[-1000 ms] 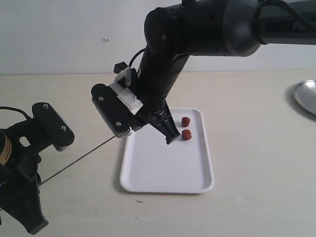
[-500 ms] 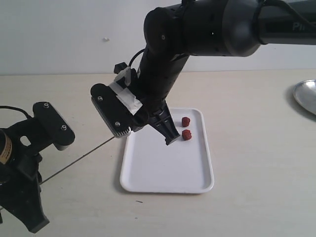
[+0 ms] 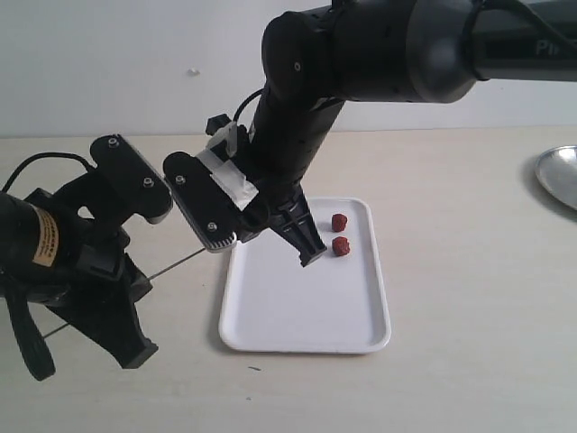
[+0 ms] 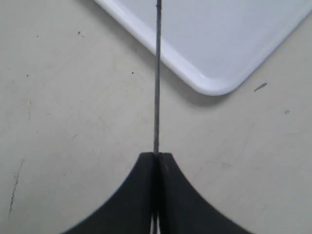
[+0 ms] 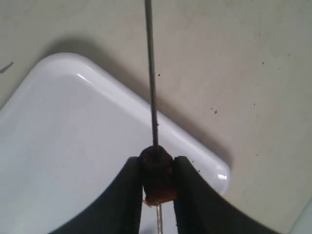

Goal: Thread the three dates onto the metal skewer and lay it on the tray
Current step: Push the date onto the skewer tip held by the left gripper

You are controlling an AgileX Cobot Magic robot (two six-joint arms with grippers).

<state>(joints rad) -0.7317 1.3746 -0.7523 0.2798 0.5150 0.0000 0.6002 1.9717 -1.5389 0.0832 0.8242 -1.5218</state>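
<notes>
My left gripper (image 3: pixel 137 281) (image 4: pixel 156 156) is shut on the metal skewer (image 3: pixel 180 262) (image 4: pixel 157 73), a thin grey rod that points toward the tray (image 3: pixel 306 307). My right gripper (image 3: pixel 222 244) (image 5: pixel 157 163) reaches across the left edge of the tray and is shut on one dark date (image 5: pixel 157 176). The skewer (image 5: pixel 152 87) runs through this date and shows on both sides of it. That date is hidden in the exterior view. Two more reddish-brown dates (image 3: pixel 339 222) (image 3: pixel 341 245) lie on the tray near its far right side.
A round silvery metal dish (image 3: pixel 559 176) sits at the right edge of the beige table. The white tray's edge (image 4: pixel 214 44) lies under the skewer's line in the left wrist view, and a corner (image 5: pixel 73 136) lies under the right gripper.
My left gripper has moved up and to the right along the skewer, closer to the right gripper and the tray. The right arm has hardly shifted.
</notes>
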